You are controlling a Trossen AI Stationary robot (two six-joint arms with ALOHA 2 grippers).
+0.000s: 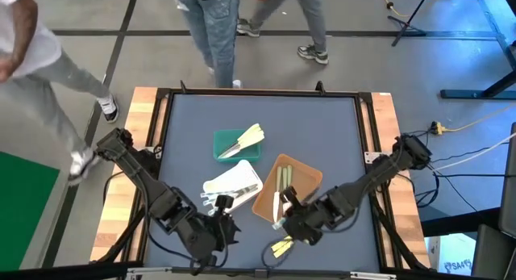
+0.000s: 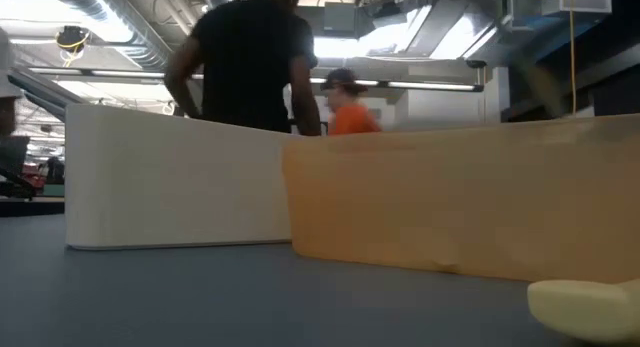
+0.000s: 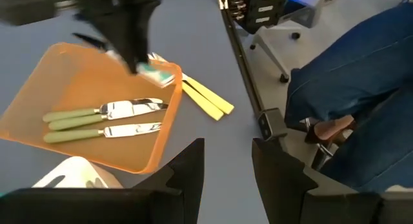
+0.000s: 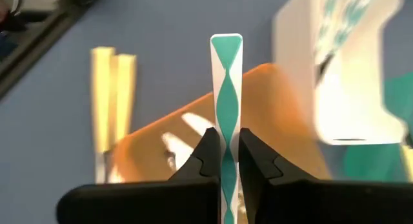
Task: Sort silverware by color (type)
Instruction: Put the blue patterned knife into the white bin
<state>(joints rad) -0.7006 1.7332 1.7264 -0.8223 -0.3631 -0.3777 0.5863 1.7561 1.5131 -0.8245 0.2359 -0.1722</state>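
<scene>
My right gripper hovers over the near edge of the orange tray, shut on a white utensil with a teal twist pattern. The tray holds olive-green-handled knives. Two cream-yellow utensils lie flat on the mat by the table's near edge. More cream-yellow ones rest in the green tray, and whitish ones lie in the white tray. My left gripper stands open near the table's front edge, beside the white tray, with nothing between its fingers. My right gripper pinches the teal-patterned utensil's flat shaft between its two fingers. Its long patterned end sticks out well past the fingertips. The fingers slant downward and lie along the utensil. It is lifted clear, above the orange tray's near edge.
The three trays sit close together in the middle of the blue mat. In the low view the white tray's wall and the orange tray's wall stand side by side. People stand beyond the table's far edge. Bare mat lies at the far left and right.
</scene>
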